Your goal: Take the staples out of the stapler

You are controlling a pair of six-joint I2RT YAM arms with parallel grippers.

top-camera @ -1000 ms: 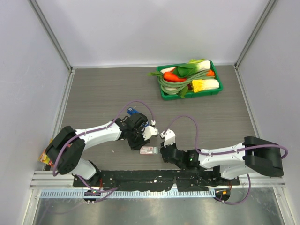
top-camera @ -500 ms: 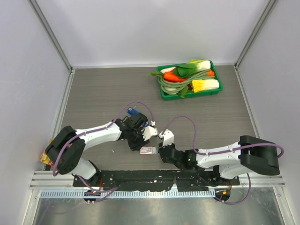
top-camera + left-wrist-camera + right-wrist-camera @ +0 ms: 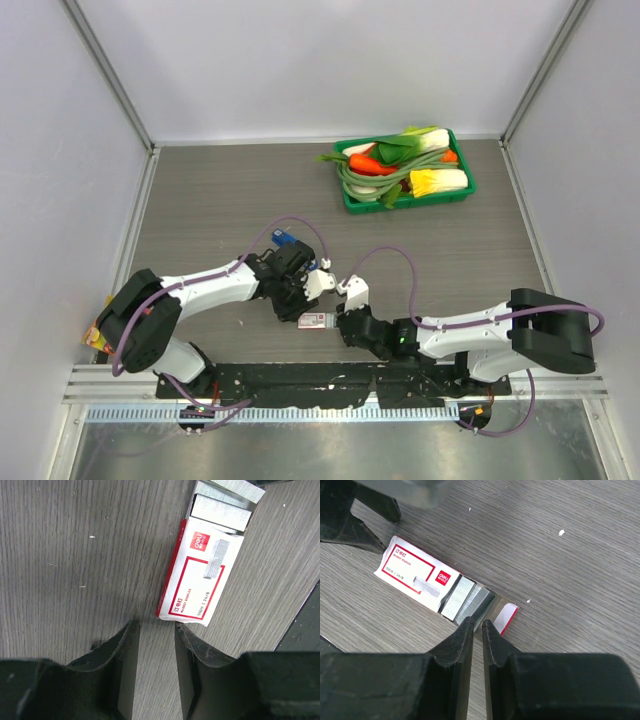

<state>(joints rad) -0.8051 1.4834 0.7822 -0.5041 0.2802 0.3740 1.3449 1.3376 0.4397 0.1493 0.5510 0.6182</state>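
A small blue thing (image 3: 283, 238) that looks like the stapler lies just beyond my left wrist; neither wrist view shows it. My left gripper (image 3: 302, 303) (image 3: 156, 625) is open and empty, its tips just short of one end of the flat red-and-white box (image 3: 316, 320) (image 3: 200, 575). The box's inner tray is slid out and holds silvery strips of staples (image 3: 467, 600) (image 3: 222, 505). My right gripper (image 3: 342, 322) (image 3: 474, 622) is almost closed, with a thin gap and nothing seen in it. Its tips rest at the tray's open end beside the strips. I cannot pick out a separate loose sliver of staples.
A green tray (image 3: 460, 190) of toy vegetables stands at the back right. The box (image 3: 415, 575) lies on the wooden table between the two grippers near the front edge. A small colourful object (image 3: 97, 335) sits by the left wall.
My right gripper has crept a little left, closer to the box's open end. My left arm and the box have not visibly moved.
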